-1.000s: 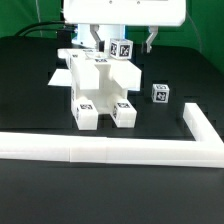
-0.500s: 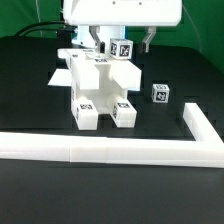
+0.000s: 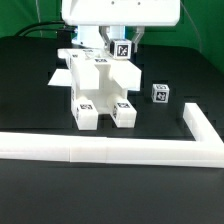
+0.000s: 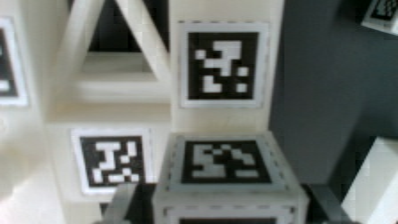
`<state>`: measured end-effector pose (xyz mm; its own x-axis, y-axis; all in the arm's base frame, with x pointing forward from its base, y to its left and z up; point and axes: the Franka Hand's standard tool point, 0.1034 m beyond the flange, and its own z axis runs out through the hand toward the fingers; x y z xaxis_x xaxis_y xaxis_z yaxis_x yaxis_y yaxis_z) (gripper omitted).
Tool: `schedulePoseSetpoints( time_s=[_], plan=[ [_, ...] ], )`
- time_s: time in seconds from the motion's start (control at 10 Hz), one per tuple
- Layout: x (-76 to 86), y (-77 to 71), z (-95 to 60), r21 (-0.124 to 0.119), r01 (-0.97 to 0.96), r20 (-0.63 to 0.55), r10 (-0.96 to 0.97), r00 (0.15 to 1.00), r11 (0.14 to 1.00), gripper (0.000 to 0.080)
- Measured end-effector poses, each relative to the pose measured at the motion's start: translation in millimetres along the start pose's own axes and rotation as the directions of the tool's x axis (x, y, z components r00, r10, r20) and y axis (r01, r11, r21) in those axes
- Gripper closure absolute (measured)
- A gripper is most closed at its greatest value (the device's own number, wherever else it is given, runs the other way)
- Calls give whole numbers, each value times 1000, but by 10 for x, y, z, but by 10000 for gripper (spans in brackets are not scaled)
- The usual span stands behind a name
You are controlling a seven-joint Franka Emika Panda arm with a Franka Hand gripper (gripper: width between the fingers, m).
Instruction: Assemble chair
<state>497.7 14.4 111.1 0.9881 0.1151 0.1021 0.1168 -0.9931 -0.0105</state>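
Note:
The partly built white chair stands in the middle of the black table, with tagged feet toward the front. My gripper hangs over its upper back edge, shut on a small white tagged cube that is held against the chair's top. In the wrist view the cube sits between my dark fingers, right beside a tall tagged chair bar. My gripper itself is mostly cut off by the picture's edge.
A loose small tagged cube lies on the table at the exterior view's right of the chair. The long white L-shaped border rail runs along the front and turns back at the right. The marker board lies behind the chair's left.
My gripper has closed on the cube. The chair and the loose cube have not moved.

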Motion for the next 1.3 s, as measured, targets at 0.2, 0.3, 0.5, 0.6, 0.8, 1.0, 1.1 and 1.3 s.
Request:
schedulePoseSetpoints(
  time_s=[0.2, 0.3, 0.5, 0.6, 0.8, 1.0, 1.1, 1.3],
  plan=[
    [-1, 0, 2, 2, -111, 0, 111, 994, 994, 534],
    [-5, 2, 5, 5, -211, -1, 211, 977, 977, 534],
    [-5, 4, 7, 6, -333, -5, 333, 943, 943, 534],
    [-1, 6, 9, 10, -420, -13, 420, 907, 907, 533],
    [3, 3, 11, 13, -525, -18, 526, 851, 851, 532],
    [6, -32, 14, 17, -682, -14, 683, 731, 731, 532],
    [10, -40, 14, 19, -735, -14, 735, 678, 678, 532],
    [9, -44, 16, 26, -789, -9, 790, 614, 614, 532]
  ],
)
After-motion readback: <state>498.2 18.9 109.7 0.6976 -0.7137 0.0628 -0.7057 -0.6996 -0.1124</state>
